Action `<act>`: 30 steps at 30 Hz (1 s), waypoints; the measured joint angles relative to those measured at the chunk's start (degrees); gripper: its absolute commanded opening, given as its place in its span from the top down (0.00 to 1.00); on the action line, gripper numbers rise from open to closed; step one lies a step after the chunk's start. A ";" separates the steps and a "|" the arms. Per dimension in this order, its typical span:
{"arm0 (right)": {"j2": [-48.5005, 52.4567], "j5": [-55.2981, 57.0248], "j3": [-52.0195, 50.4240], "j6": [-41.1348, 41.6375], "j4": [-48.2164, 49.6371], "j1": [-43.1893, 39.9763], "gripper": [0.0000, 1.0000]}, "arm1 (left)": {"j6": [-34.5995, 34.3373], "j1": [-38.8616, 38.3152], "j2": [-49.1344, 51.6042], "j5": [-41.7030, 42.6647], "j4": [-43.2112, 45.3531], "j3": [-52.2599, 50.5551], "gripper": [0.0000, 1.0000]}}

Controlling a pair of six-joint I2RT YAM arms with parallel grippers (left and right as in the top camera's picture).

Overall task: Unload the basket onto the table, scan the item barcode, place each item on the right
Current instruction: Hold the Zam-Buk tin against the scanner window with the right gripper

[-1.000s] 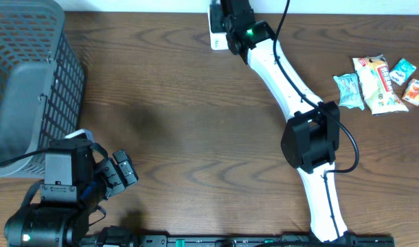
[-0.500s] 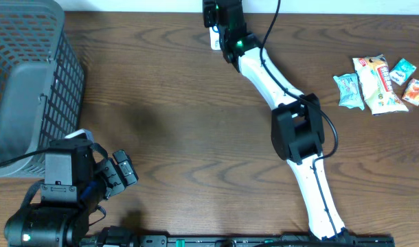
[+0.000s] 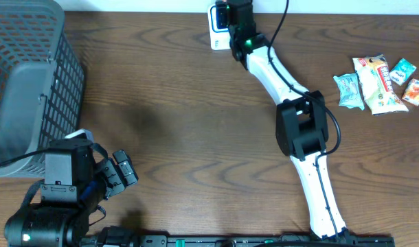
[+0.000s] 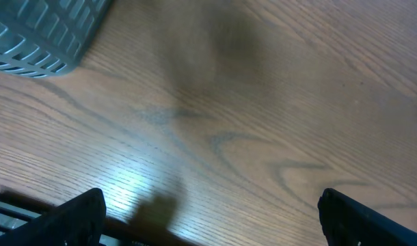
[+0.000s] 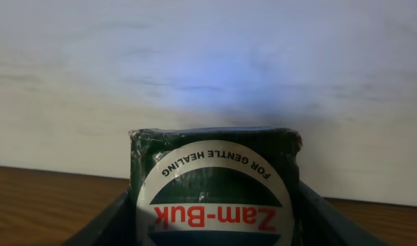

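The item is a dark green Zam-Buk pack [image 5: 215, 198] with a round white label, seen upside down in the right wrist view. My right gripper [image 5: 215, 229] is shut on it, one dark finger [image 5: 106, 222] on each side. Overhead, that gripper [image 3: 231, 15] reaches to the table's far edge, right beside a small white device [image 3: 215, 36]; the pack is mostly hidden there. The pack faces a white wall with a faint blue glow [image 5: 215, 89]. My left gripper [image 3: 120, 175] rests open at the near left, over bare wood [image 4: 219, 219].
A grey mesh basket [image 3: 27, 82] stands at the far left, its corner also in the left wrist view [image 4: 44, 34]. Several snack packets [image 3: 378, 82] lie at the right edge. The right arm's elbow [image 3: 302, 130] hangs over mid-table.
The right gripper swung a little left along the far edge, then came back right, still holding the pack. The elbow shifted with it. The left arm has stayed still.
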 measured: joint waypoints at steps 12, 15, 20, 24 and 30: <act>0.00 -1.05 0.00 0.07 1.27 0.48 0.49 | 0.00 0.00 0.00 -0.02 0.00 0.00 0.02; 0.00 -1.25 0.00 0.07 3.34 0.57 0.47 | 0.00 0.00 0.00 0.00 -0.02 0.00 0.02; 0.00 -1.27 0.00 0.09 5.81 0.55 0.46 | 0.00 0.00 0.00 0.00 -0.02 0.00 0.02; 0.00 -1.25 0.00 0.09 7.06 0.46 0.46 | 0.00 0.00 0.00 -0.02 -0.02 0.00 0.02; 0.00 -1.27 0.00 0.15 7.56 0.46 0.48 | 0.00 0.00 0.00 0.00 0.00 0.00 0.02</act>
